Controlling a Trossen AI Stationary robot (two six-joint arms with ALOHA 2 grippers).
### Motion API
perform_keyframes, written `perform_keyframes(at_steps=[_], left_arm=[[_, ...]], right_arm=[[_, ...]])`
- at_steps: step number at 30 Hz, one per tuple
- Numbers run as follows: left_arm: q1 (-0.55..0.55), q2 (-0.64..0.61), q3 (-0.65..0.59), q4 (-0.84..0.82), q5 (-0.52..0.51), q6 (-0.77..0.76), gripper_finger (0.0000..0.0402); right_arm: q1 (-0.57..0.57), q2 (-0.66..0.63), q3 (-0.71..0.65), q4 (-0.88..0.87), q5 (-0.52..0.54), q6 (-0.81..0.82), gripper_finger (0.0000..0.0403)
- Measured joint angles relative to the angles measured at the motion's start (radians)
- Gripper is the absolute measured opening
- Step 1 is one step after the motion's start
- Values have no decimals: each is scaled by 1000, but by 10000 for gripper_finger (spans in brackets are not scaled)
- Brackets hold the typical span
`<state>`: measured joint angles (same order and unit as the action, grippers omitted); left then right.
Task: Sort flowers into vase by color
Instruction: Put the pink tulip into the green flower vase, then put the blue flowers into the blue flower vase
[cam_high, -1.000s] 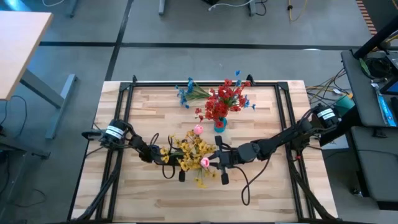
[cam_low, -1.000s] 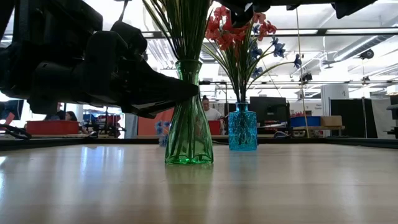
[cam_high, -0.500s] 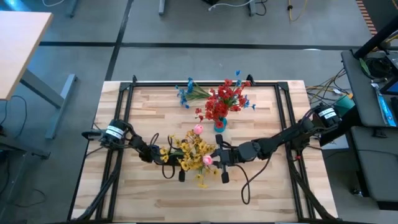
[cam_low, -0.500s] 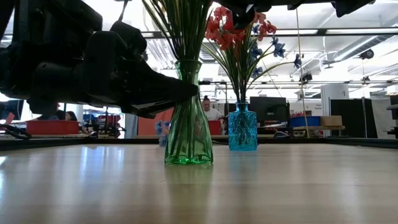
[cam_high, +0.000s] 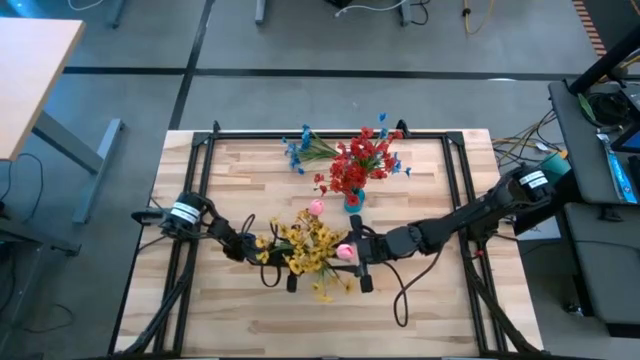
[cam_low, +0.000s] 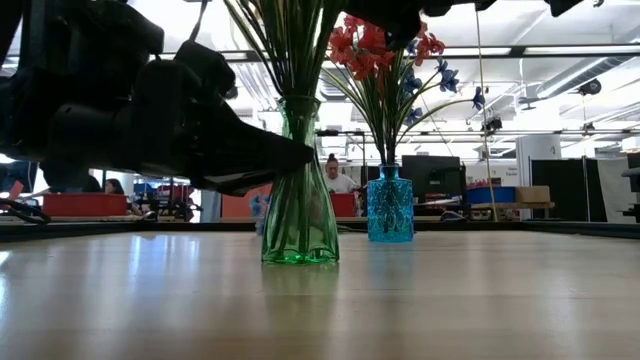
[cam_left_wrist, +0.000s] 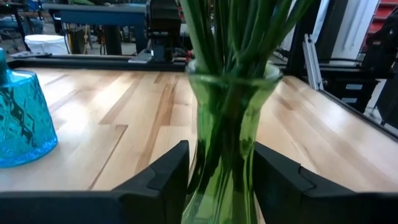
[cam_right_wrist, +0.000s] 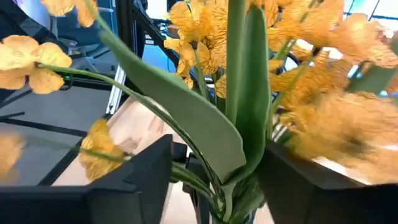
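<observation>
A green glass vase (cam_low: 300, 220) stands on its base mid-table and holds yellow flowers (cam_high: 305, 245). My left gripper (cam_left_wrist: 221, 180) reaches level from the table's left, shut on the vase. My right gripper (cam_right_wrist: 214, 180) stands open at flower height on the vase's right side. A green stem (cam_right_wrist: 236, 62) with a broad leaf (cam_right_wrist: 186, 106) rises between its fingers, untouched. A pink bud (cam_high: 345, 251) sits just in front of that gripper. A blue vase (cam_low: 390, 205) farther back holds red flowers (cam_high: 360, 160). My left gripper has the green vase's narrow waist (cam_left_wrist: 217, 155) between its two fingers (cam_left_wrist: 168, 180), one on each side. The fingers come level from the table's left. The vase stands upright with its base on the table.
A second pink bud (cam_high: 316, 208) shows between the two vases. Blue sprigs (cam_high: 300, 150) lie on the wood near the far edge. A black frame (cam_high: 200, 150) borders the table. The near half of the tabletop (cam_low: 320, 310) is bare wood.
The pink bud has shifted a little toward the table's right and far side, closer to my right gripper. My right wrist has rolled slightly.
</observation>
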<state>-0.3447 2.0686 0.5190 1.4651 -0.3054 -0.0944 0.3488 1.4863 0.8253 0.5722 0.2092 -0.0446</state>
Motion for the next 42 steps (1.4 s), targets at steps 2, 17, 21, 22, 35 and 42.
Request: perform_keyframes(at_steps=[2, 17, 21, 22, 35, 42], left_arm=[[0, 0, -1, -3, -1, 0, 153], [0, -45, -35, 11, -27, -38, 202], [0, -76, -63, 11, -28, -69, 204], [0, -88, -68, 12, -28, -72, 204], [-2, -363, -304, 7, 41, -203, 204], [18, -549, -407, -32, -17, -265, 204]], right_arm=[[2, -20, 0, -36, 0, 18, 226], [16, -116, 0, -253, 0, 117, 267], [16, -120, 0, -266, 0, 131, 269], [16, -120, 0, -266, 0, 131, 270], [16, -232, 4, -473, -10, 219, 270], [15, -334, 4, -737, -65, 354, 272]])
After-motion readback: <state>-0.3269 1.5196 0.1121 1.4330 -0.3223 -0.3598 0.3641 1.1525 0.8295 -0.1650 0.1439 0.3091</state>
